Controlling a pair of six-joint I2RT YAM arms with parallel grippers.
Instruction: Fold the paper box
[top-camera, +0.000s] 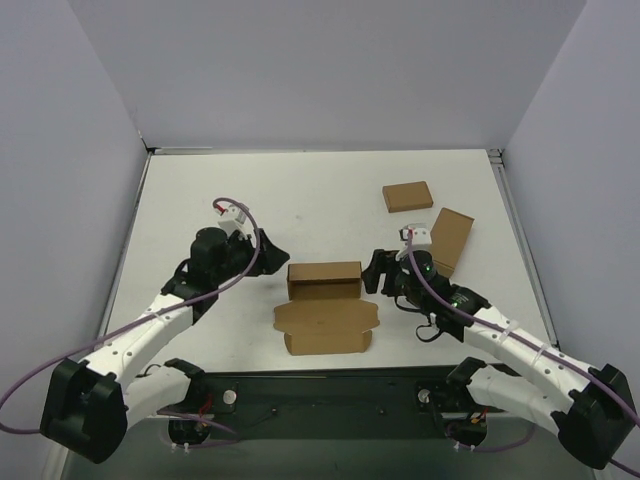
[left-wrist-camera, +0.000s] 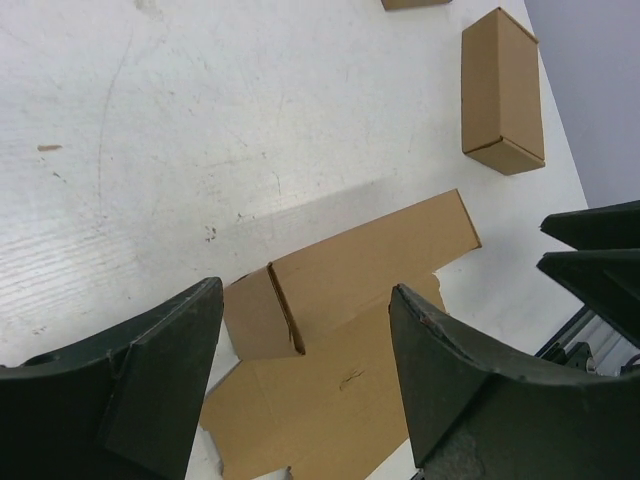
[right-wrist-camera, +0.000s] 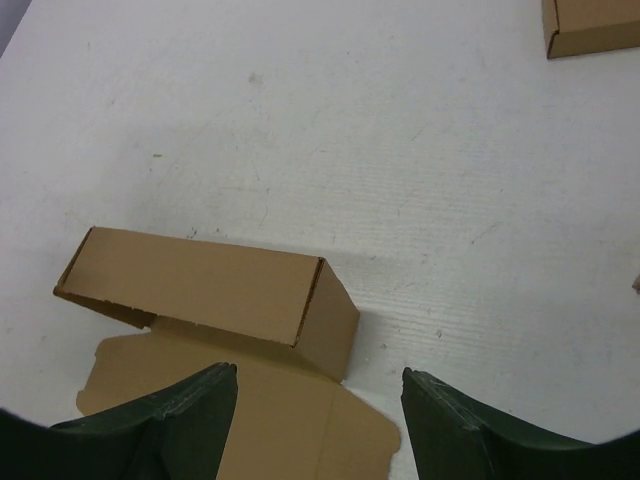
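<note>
The paper box (top-camera: 325, 305) is plain brown cardboard at the table's near middle. Its far half stands folded up into a box shape (top-camera: 324, 279); its near half lies flat as a lid with rounded tabs (top-camera: 327, 328). It also shows in the left wrist view (left-wrist-camera: 350, 300) and the right wrist view (right-wrist-camera: 210, 300). My left gripper (top-camera: 272, 250) is open and empty, just left of the box's far left corner. My right gripper (top-camera: 375, 272) is open and empty, just right of the box's right end.
Two smaller ready-made brown boxes sit at the far right: one flat (top-camera: 407, 196), one angled (top-camera: 451, 240), right behind my right gripper. The angled one also shows in the left wrist view (left-wrist-camera: 502, 92). Grey walls enclose the white table (top-camera: 250, 190).
</note>
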